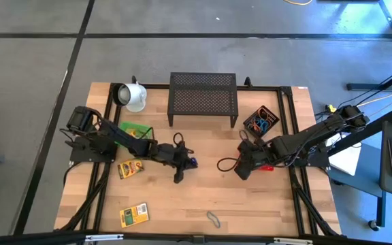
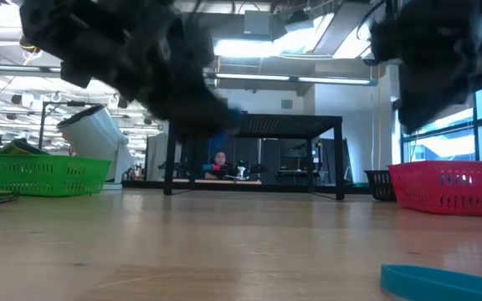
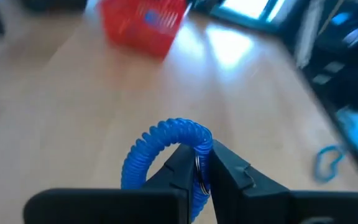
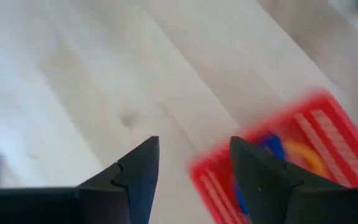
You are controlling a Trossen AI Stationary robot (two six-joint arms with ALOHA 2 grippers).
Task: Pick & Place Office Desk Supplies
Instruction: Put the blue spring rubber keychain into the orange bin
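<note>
Here the left gripper point(image 3: 202, 163) is clamped on a blue coiled loop point(image 3: 160, 155), the coil pinched between its two dark fingers and arching clear of the wood, so the loop seems lifted for carrying rather than resting. In the high view that gripper point(image 1: 184, 165) hangs over the middle of the table point(image 1: 182, 204), with the loop showing as a blue speck at its tip.

The right gripper point(image 4: 191, 165) is spread and empty at about three o'clock from centre, hovering beside the red basket point(image 4: 291, 155), which already holds blue and orange items; it is on the move. In the high view it sits at point(image 1: 242, 167).

Other supplies wait loose: one crayon box point(image 1: 131, 169) at about nine o'clock near the left arm, another crayon box point(image 1: 134, 215) at seven o'clock, and a teal-blue loop point(image 1: 213, 218) at six o'clock. A green basket point(image 1: 136, 131) sits at ten o'clock, the black mesh rack point(image 1: 203, 97) at twelve and a white mug point(image 1: 133, 96) at eleven.

The likely next step is carrying the loop to a basket.
</note>
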